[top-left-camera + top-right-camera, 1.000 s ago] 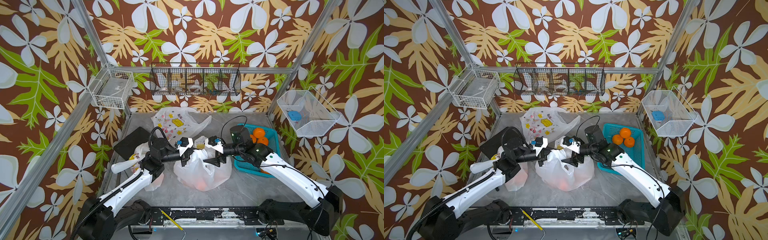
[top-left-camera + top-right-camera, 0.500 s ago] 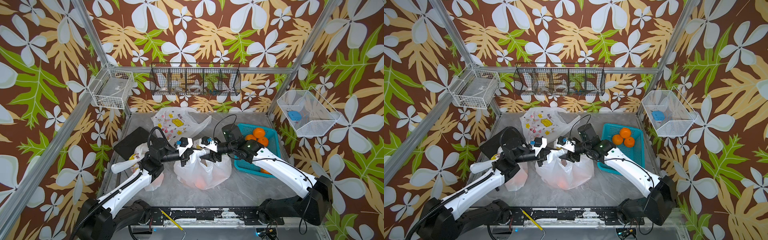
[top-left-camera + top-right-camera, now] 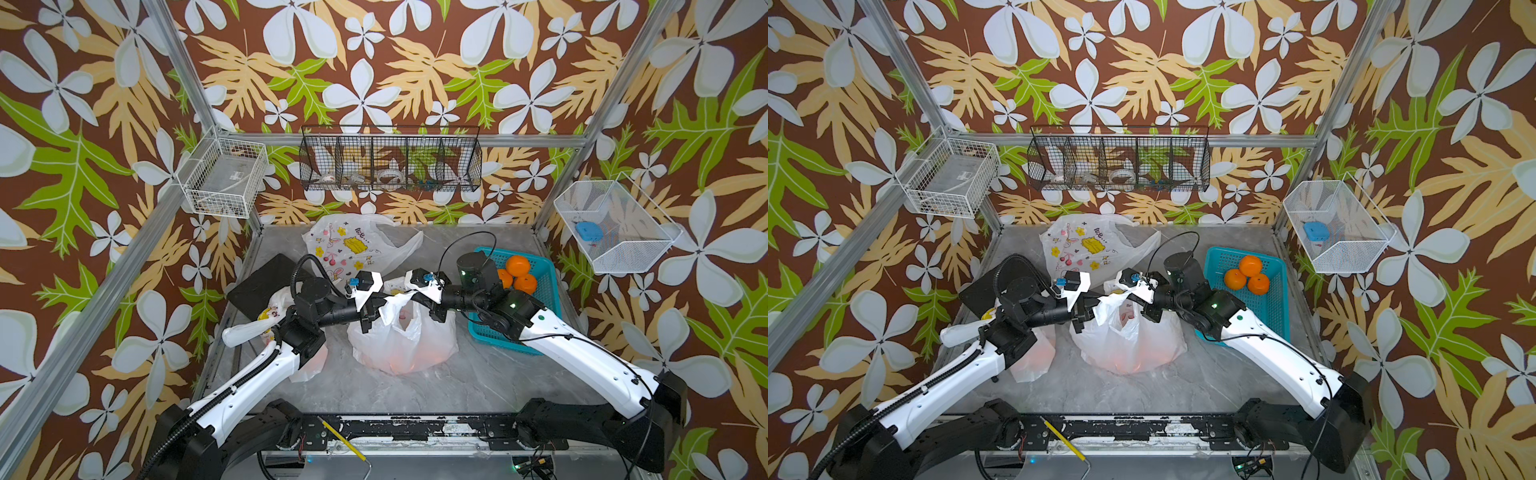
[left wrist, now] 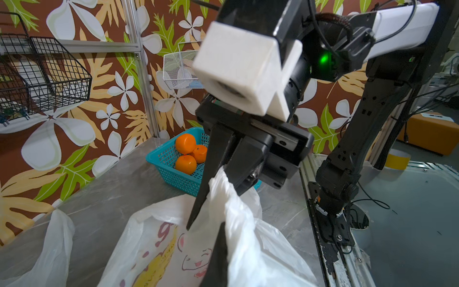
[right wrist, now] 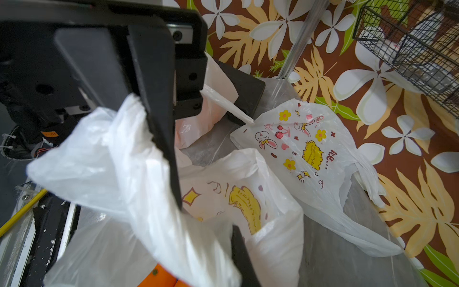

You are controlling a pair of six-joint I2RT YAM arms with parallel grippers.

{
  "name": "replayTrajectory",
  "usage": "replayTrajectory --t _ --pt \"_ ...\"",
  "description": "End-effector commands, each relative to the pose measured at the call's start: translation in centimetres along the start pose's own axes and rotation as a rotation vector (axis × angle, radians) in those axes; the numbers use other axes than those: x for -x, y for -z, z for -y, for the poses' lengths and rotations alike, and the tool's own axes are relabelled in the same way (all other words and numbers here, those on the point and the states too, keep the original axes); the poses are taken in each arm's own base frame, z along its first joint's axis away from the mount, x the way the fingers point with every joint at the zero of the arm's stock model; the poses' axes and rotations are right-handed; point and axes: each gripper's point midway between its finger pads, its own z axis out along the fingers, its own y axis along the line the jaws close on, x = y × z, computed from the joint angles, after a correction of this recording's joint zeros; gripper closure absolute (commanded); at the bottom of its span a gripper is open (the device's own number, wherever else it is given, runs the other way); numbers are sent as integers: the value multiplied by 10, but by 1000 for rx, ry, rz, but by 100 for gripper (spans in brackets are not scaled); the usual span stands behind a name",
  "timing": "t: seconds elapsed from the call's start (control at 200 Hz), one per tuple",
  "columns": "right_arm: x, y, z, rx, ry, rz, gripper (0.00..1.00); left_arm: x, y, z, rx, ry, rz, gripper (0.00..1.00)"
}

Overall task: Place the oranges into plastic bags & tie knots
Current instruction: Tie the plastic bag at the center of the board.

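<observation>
Plastic bag (image 3: 401,340): right hand (image 3: 417,296), open a second ago, now clamped on it; left hand (image 3: 376,306) stays clamped on it too

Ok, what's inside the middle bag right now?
Oranges: orange shapes glow through the lower half of the middle bag, and the right wrist view shows bare peel. The plastic blurs them, so no count is possible.

Robot lab test cell, aluminium frame (image 3: 519,141), leaf-print wallpaper panels (image 3: 374,62), hanging wire basket (image 3: 390,166), marble-look tabletop (image 3: 478,374)
</observation>
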Motion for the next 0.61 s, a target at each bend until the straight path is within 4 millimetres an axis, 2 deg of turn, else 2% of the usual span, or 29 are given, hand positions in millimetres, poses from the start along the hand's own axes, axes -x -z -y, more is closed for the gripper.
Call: replayTrajectory --t 0.0,0.21,0.325,0.601 --pt "19 4 24 -136 -24 89 100 5 0 6 -9 24 23 100" --pt "26 0 30 -192 -98 200 100 1 -8 19 -27 48 39 100" --pt "34 0 25 -169 -153 313 100 -1 -15 25 -31 61 59 100" --pt "41 11 20 -166 -262 551 100 -9 -33 34 11 127 149 100"
